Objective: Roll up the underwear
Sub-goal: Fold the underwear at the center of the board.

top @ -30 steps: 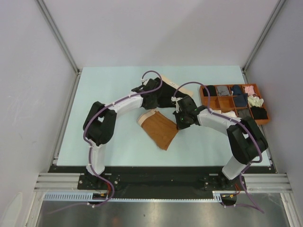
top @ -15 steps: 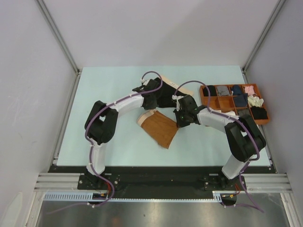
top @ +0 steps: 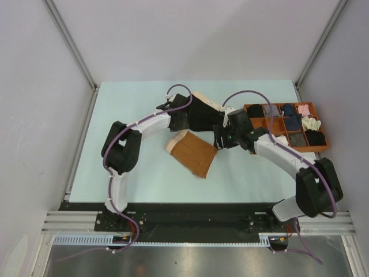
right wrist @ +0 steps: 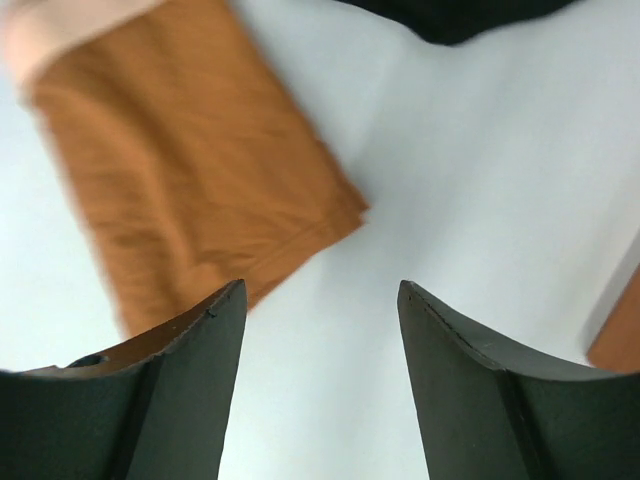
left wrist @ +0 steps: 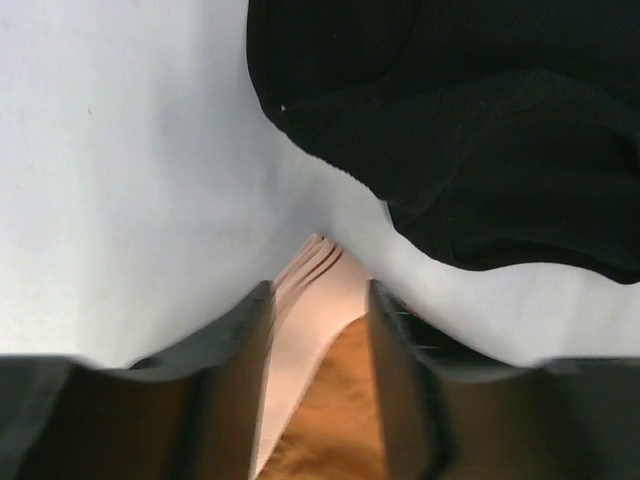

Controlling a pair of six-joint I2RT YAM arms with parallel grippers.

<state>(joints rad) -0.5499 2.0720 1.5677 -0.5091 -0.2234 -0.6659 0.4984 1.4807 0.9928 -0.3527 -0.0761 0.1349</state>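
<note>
Right gripper (right wrist: 320,288) newly wide-jawed over pale-blue table (top: 118,112)

Grey walls (top: 190,34), pale-blue table (top: 132,104), alu rail (top: 196,222) in front.

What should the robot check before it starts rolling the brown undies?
1. Right gripper open and empty: ok.
2. Left gripper jaws apart, straddling the beige waistband: ok.
3. Rust-brown underwear lying flat on the table: ok.
4. Black underwear lying apart from the brown one: ok.
5. Brown one rolled up: not ok, not yet done.
6. Left gripper actually touching the waistband: cannot tell.
</note>
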